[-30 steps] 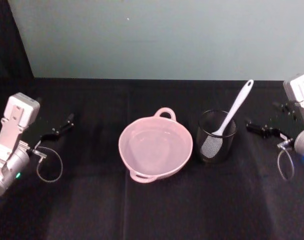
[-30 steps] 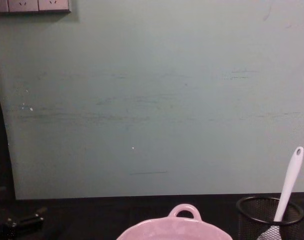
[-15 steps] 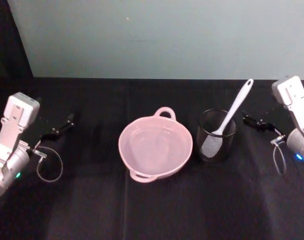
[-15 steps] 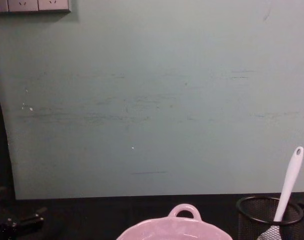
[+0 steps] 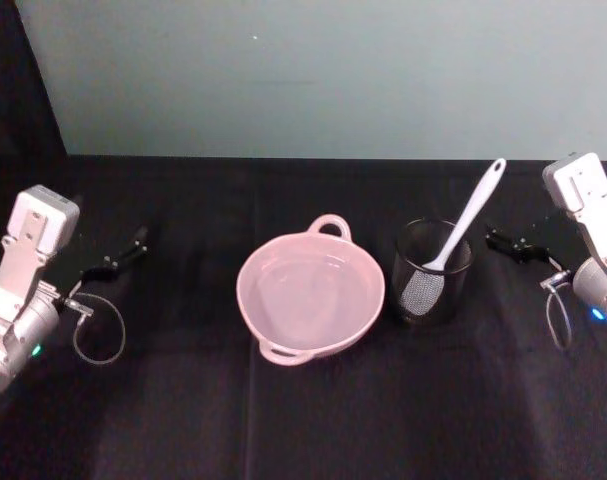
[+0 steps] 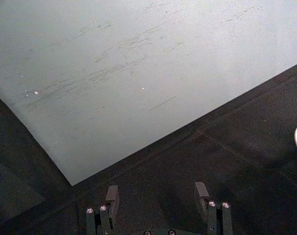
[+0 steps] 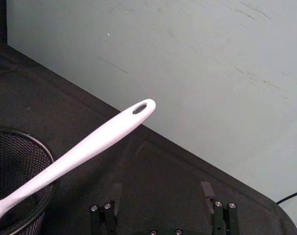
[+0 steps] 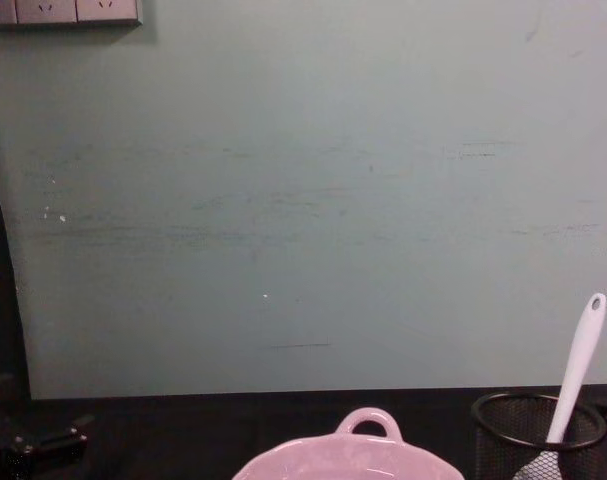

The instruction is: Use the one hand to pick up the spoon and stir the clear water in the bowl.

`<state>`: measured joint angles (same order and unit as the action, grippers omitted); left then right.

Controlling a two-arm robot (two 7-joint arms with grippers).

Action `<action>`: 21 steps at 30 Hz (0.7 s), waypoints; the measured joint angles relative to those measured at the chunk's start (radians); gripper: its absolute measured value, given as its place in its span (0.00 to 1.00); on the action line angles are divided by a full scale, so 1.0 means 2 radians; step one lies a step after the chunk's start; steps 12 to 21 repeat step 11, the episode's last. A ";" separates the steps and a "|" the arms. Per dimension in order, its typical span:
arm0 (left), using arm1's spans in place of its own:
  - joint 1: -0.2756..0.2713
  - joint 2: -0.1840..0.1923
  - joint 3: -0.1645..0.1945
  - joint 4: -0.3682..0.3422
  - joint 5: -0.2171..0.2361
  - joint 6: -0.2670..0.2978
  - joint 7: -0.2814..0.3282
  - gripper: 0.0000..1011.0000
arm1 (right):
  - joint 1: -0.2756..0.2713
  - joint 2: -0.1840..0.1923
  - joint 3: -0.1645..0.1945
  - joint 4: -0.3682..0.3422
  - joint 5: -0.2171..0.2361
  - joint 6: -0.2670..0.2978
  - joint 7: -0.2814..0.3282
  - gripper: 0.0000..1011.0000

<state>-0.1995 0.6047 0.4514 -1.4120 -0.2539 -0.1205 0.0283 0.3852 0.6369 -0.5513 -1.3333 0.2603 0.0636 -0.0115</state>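
Right gripper (image 5: pixel 503 242): jaws spread wide and empty, hovering just right of the mesh cup, aimed at the spoon's handle.
Left gripper (image 5: pixel 123 255): jaws also spread wide, empty, parked at the counter's left side.
Spoon (image 5: pixel 466 221): stands tilted in the black mesh cup (image 5: pixel 432 272), blade down.
Bowl (image 5: pixel 311 294): pink, mid-counter, just left of the cup, holding clear water.
Counter (image 5: pixel 313 420): black cloth.
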 joint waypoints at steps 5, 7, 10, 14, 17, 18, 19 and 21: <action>0.000 0.000 0.000 0.000 0.000 0.000 0.000 1.00 | 0.000 0.000 0.000 0.000 0.000 0.000 0.000 0.99; 0.000 0.000 0.000 0.000 0.000 0.000 0.000 1.00 | 0.000 0.000 0.000 0.000 0.000 0.000 0.000 0.99; 0.000 0.000 0.000 0.000 0.000 0.000 0.000 1.00 | 0.000 0.000 0.000 0.000 0.001 0.001 0.000 0.99; 0.000 0.000 0.000 0.000 0.000 0.000 0.000 1.00 | 0.000 0.000 0.000 0.001 0.001 0.001 0.000 0.99; 0.000 0.000 0.000 0.000 0.000 0.000 0.000 1.00 | 0.000 0.000 0.000 0.001 0.001 0.001 0.000 0.99; 0.000 0.000 0.000 0.000 0.000 0.000 0.000 1.00 | 0.000 0.000 0.000 0.001 0.001 0.001 0.000 0.99; 0.000 0.000 0.000 0.000 0.000 0.000 0.000 1.00 | 0.000 0.000 0.000 0.001 0.001 0.001 0.000 0.99; 0.000 0.000 0.000 0.000 0.000 0.000 0.000 1.00 | 0.000 0.000 0.000 0.001 0.001 0.001 0.000 0.99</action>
